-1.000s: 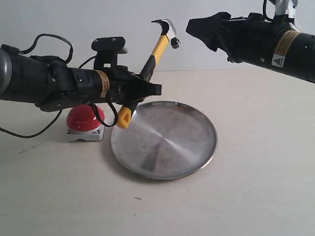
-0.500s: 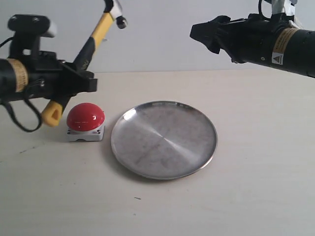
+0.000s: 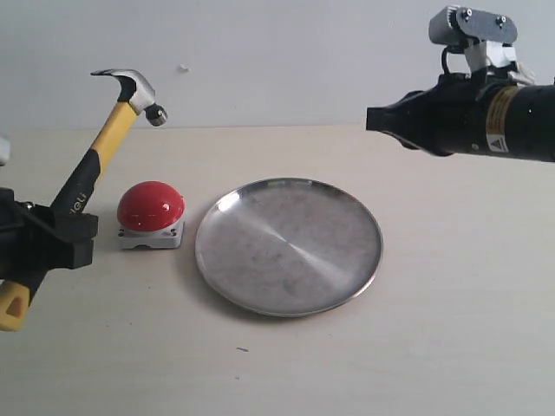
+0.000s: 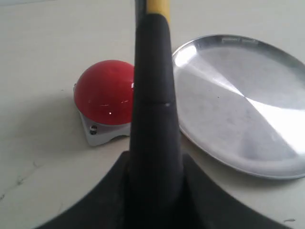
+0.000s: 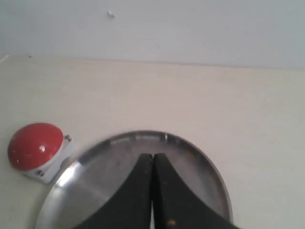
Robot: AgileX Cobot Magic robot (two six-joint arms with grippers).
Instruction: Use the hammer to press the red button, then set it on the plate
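Note:
My left gripper [image 3: 61, 234] is shut on the hammer [image 3: 95, 165] at the exterior view's left edge. The handle slants up to the metal head [image 3: 134, 89], which hangs above and just left of the red button [image 3: 150, 206]. In the left wrist view the black grip [image 4: 155, 119] rises between the jaws, with the red button [image 4: 105, 91] behind it on one side and the plate [image 4: 243, 102] on the other. The silver plate [image 3: 289, 245] lies bare at the middle. My right gripper [image 3: 375, 120] is shut and empty, raised beyond the plate's far right; its wrist view has the fingertips [image 5: 152, 156] over the plate [image 5: 190, 157].
The light tabletop [image 3: 451, 329] stretches around the plate, with a pale wall [image 3: 277, 52] behind. The button's white-grey base [image 3: 152, 237] sits just left of the plate's rim. The right arm's black body [image 3: 486, 121] hangs over the table's far right.
My left arm has swung left and down with the hammer, from over the plate's edge to the frame's left edge. The right gripper has pulled back to the right.

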